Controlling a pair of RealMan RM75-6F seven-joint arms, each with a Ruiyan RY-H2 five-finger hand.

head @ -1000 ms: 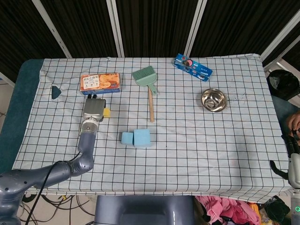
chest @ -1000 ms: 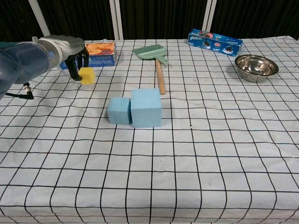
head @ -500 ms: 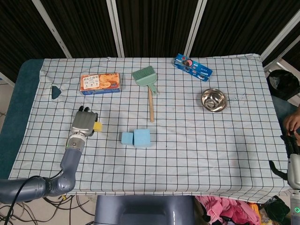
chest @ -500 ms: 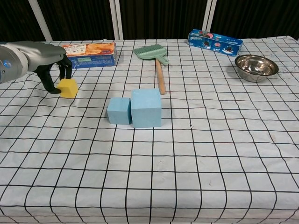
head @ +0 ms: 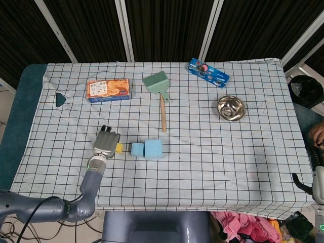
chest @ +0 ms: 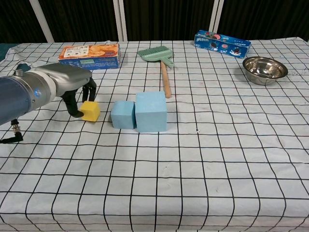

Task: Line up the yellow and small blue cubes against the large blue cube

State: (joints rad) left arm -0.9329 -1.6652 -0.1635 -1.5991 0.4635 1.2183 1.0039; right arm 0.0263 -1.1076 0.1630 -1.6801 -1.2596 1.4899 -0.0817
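The robot's grey left hand (head: 106, 143) is sitting at lower left of centre in the head view, its dark fingers (chest: 73, 105) curling down around the small yellow foam cube (chest: 90, 110) and gripping it from the left. In the chest view the cube is sitting at or just above the checked cloth; I cannot tell whether it is touching. It is lying just left of the small light-blue foam cube (chest: 122, 114), with a narrow gap showing between the two. The small blue cube is standing flush against the left face of the large light-blue foam cube (chest: 151, 111), and both are resting near the middle of the white tablecloth with the black grid (head: 202, 152).

The right hand (head: 318, 177) is showing only at the lower right edge of the head view, off the table; how its fingers are lying I cannot tell.

In the upper part of both views, an orange and blue biscuit box (head: 107, 89) is lying at upper left. A green-headed hand brush with a wooden handle (head: 161, 97) is lying just right of the box, its handle pointing down towards the blue cubes. A blue packet of sandwich cookies (head: 208, 72) is lying near the top edge at right of centre, and a shiny steel bowl (head: 231, 108) is sitting below it at right.
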